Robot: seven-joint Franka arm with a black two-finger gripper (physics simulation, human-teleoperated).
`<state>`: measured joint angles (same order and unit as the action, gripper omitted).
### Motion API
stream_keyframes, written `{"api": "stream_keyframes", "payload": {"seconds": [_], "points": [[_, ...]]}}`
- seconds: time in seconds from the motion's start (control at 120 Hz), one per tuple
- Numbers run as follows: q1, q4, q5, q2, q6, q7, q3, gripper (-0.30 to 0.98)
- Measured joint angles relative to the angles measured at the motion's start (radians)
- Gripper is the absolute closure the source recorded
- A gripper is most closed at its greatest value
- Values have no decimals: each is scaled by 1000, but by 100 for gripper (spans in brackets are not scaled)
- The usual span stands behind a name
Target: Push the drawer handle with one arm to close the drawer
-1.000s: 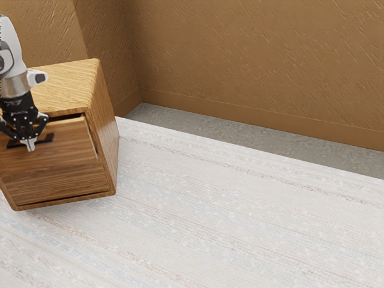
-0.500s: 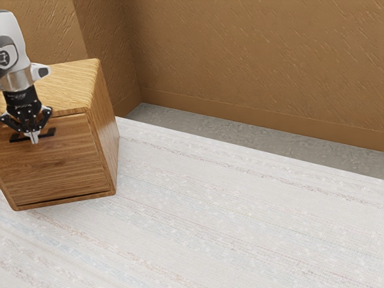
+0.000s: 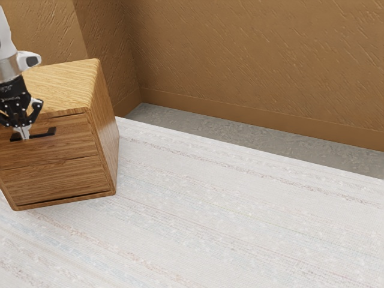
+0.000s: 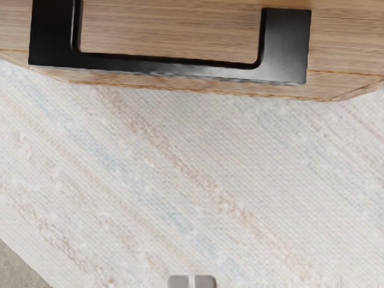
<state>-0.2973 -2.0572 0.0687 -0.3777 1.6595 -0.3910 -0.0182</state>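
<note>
One black handle (image 3: 47,133) fronts the closed drawer (image 3: 71,141), near the hand (image 3: 24,134).

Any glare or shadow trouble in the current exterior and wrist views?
Exterior view: soft light, the cabinet's top brighter than its drawer fronts, a faint shadow on the rug by its base; wrist view: a grey sheen on the black handle, its outline still readable.
</note>
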Motion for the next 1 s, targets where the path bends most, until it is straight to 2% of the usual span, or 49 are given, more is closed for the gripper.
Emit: {"api": "stream_keyframes", "payload": {"seconds": [0.067, 0.358, 0.5, 0.567, 0.683, 0.767, 1.0], "points": [[19, -1, -2, -37, -31, 0, 38, 79], [303, 37, 2, -55, -97, 35, 45, 78], [342, 105, 0, -18, -105, 66, 53, 76], [363, 132, 3, 6, -106, 79, 59, 68], [389, 148, -4, 21, -109, 96, 61, 42], [395, 150, -8, 24, -110, 105, 62, 28], [405, 150, -9, 22, -109, 121, 59, 9]]}}
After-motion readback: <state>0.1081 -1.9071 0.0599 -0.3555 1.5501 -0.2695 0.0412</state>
